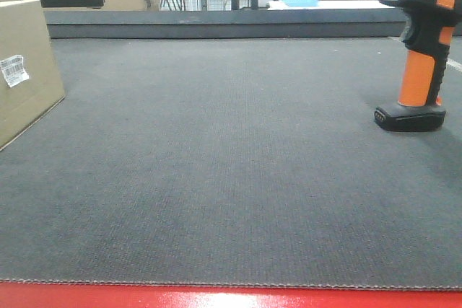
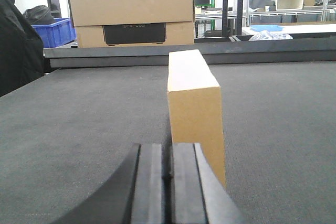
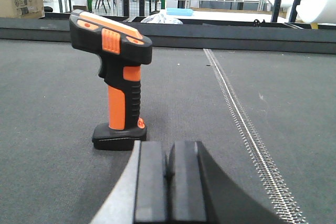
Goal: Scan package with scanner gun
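Both end effectors, left (image 2: 169,182) and right (image 3: 168,182), sit pressed closed and empty; the scanner gun (image 1: 422,48) stands upright far right, the package (image 1: 22,70) far left, so a clumsy grasp could topple either.

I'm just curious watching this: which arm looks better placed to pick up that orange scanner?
The right. Its pincer, shut, sits directly before the upright scanner gun. The left pincer, also shut, faces the package instead.
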`<move>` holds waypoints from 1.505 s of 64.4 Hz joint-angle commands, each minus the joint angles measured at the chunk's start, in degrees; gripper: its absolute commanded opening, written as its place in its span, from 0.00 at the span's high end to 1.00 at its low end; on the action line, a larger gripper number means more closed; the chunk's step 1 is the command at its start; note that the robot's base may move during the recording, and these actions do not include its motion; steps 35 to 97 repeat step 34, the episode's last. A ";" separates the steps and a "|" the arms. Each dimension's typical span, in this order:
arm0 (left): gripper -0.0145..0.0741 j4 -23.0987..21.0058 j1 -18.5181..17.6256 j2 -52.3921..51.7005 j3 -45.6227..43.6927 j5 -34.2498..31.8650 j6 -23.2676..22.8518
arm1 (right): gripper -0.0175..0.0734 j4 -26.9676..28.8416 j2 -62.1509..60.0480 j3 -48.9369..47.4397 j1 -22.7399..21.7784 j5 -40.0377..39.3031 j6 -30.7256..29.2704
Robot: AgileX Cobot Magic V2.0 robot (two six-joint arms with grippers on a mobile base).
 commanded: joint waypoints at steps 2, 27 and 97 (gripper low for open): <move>0.96 -0.32 0.14 -0.31 -0.16 -1.28 -0.34 | 0.98 -0.59 -0.23 0.00 0.12 -1.38 -0.30; 0.96 -0.32 0.14 -0.31 -0.16 -1.28 -0.34 | 0.98 -0.59 -0.23 0.00 0.12 -1.38 -0.30; 0.96 -0.32 0.14 -0.31 -0.16 -1.28 -0.34 | 0.98 -0.59 -0.23 0.00 0.12 -1.38 -0.30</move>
